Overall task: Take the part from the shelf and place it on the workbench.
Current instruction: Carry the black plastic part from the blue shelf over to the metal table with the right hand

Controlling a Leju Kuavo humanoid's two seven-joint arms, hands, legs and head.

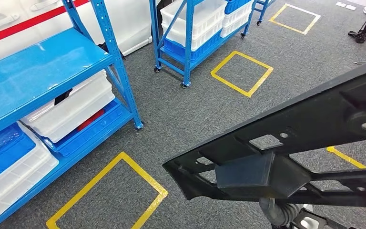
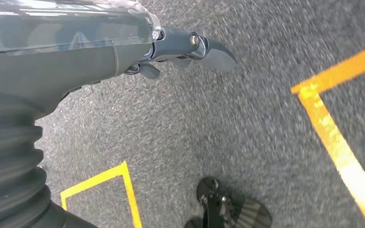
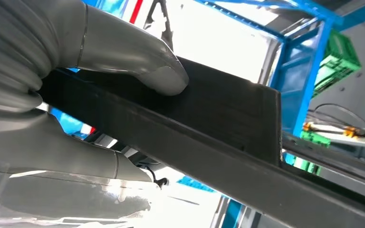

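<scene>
The right hand (image 3: 76,95) grips the long black part (image 1: 286,152), thumb pressed on its flat face, holding it over the grey carpet (image 1: 195,105) beside the blue shelf (image 1: 43,71). The left hand (image 2: 171,52) hangs above the floor, seemingly holding nothing, though motion blur leaves its fingers unclear.

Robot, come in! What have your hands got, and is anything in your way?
Right robot hand grips the black plastic part, carried over the grey floor. Left robot hand hangs, holding nothing. Blue shelf on the left; workbench unseen.
</scene>
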